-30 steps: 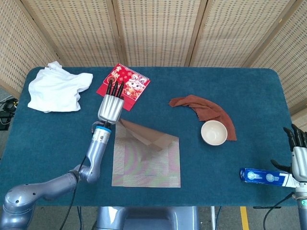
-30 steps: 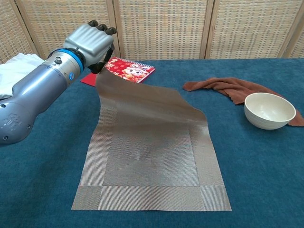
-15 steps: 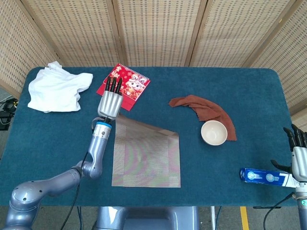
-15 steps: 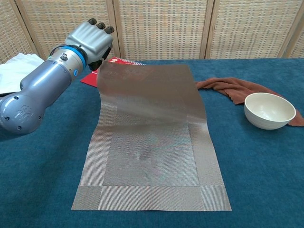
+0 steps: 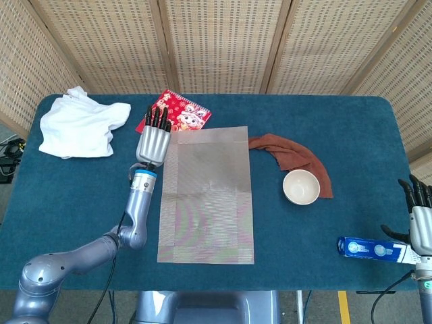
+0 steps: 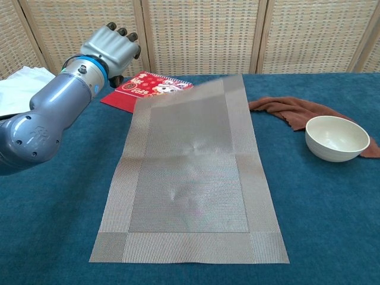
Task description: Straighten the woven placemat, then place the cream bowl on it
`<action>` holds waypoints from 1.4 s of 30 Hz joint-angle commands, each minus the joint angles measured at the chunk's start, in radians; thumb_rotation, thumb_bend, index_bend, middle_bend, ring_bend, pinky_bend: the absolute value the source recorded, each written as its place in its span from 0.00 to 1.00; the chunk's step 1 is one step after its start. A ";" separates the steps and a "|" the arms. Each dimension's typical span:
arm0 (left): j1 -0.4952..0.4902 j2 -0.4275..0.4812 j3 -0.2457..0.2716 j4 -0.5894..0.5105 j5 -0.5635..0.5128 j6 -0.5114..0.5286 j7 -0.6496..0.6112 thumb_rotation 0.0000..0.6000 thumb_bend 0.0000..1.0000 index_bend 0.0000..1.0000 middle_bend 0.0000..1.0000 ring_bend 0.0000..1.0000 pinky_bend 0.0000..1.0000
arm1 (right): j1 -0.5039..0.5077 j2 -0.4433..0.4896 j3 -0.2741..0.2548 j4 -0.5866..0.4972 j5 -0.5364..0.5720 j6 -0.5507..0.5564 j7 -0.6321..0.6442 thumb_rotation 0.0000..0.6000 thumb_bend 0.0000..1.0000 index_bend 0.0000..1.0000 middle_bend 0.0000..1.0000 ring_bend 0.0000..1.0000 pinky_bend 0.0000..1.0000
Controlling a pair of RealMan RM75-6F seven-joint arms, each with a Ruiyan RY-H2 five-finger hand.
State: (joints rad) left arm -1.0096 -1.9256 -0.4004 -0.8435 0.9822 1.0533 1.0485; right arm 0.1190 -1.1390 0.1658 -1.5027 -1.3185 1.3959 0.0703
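The woven placemat [image 5: 206,196] is unfolded at the table's middle, its far edge still dropping through the air, its long side running away from me; in the chest view the placemat [image 6: 193,172] has a blurred far edge. My left hand [image 5: 153,138] hovers just left of the mat's far left corner, apart from it, holding nothing; the chest view shows the left hand [image 6: 110,50] raised above the table. The cream bowl [image 5: 301,187] stands upright and empty to the right of the mat, seen also as the bowl [image 6: 336,138] at the chest view's right. My right hand [image 5: 418,216] stays at the table's near right edge, fingers apart.
A red booklet [image 5: 182,111] lies beyond the mat's far left corner, partly under it. A brown cloth [image 5: 290,152] curls behind the bowl. A white cloth [image 5: 81,125] is heaped at the far left. A blue box [image 5: 374,248] rests beside my right hand.
The folded-over far half of the placemat was swung up and out away from me, and is not yet down flat. My left hand let go of its corner and moved slightly farther away.
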 commanded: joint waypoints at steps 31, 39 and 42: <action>0.555 0.664 0.308 -0.922 0.207 0.350 -0.444 1.00 0.21 0.06 0.00 0.00 0.00 | 0.002 -0.011 -0.027 -0.020 -0.055 0.016 -0.032 1.00 0.22 0.12 0.00 0.00 0.00; 0.672 0.711 0.385 -0.952 0.294 0.448 -0.531 1.00 0.22 0.06 0.00 0.00 0.00 | 0.001 -0.009 -0.041 -0.031 -0.091 0.028 -0.028 1.00 0.22 0.12 0.00 0.00 0.00; 0.700 0.714 0.399 -0.941 0.322 0.472 -0.563 1.00 0.21 0.06 0.00 0.00 0.00 | 0.003 -0.008 -0.051 -0.032 -0.111 0.029 -0.030 1.00 0.22 0.13 0.00 0.00 0.00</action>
State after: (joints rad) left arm -0.3227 -1.2170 -0.0123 -1.7890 1.2905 1.5139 0.5013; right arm 0.1209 -1.1477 0.1190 -1.5337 -1.4233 1.4244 0.0412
